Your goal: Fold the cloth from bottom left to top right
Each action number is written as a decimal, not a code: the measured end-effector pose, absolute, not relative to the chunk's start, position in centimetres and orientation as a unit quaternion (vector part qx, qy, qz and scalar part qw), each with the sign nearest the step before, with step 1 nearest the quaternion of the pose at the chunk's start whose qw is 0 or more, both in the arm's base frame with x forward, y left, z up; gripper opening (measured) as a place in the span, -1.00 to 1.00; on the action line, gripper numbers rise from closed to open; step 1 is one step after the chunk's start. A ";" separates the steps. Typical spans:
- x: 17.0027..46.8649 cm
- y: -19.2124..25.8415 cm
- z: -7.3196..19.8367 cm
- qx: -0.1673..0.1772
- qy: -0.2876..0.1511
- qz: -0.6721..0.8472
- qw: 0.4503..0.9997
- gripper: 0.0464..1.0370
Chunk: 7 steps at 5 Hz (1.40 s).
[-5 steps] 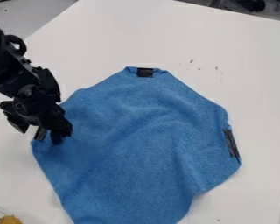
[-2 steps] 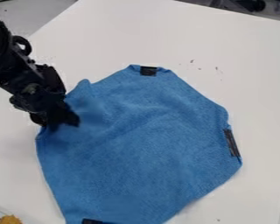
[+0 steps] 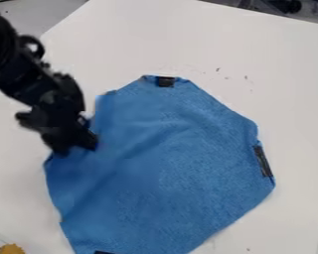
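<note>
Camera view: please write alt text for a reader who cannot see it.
A creased blue cloth lies on a white table, black patches at its edges; the end effector of a black robot arm is at its image-left side.

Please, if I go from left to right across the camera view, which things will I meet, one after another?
Orange-yellow object → gripper → dark patch low on the blue cloth → dark top patch → dark right-side patch.

Blue cloth (image 3: pixel 168 168) on white table (image 3: pixel 275 69)
</note>
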<state>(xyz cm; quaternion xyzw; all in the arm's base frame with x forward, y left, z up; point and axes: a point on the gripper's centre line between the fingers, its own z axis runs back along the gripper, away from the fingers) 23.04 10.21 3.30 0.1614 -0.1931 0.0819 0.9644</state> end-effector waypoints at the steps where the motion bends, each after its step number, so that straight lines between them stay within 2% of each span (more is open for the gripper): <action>1: 25.2 6.2 6.2 0.191 -0.214 0.046 0.957 -0.98; 2: 27.0 1.5 7.0 0.193 -0.220 0.018 0.956 -0.98; 3: 28.6 -2.2 5.8 0.157 -0.211 0.010 0.965 -0.98; 4: 29.5 -5.5 3.0 0.102 -0.196 0.003 0.975 -0.94; 5: 30.2 -8.2 1.3 0.037 -0.171 -0.008 0.985 -0.65; 6: 30.9 -10.9 1.0 0.010 -0.150 -0.035 0.988 -0.14; 7: 31.2 -13.1 2.2 0.017 -0.152 -0.051 0.987 0.47</action>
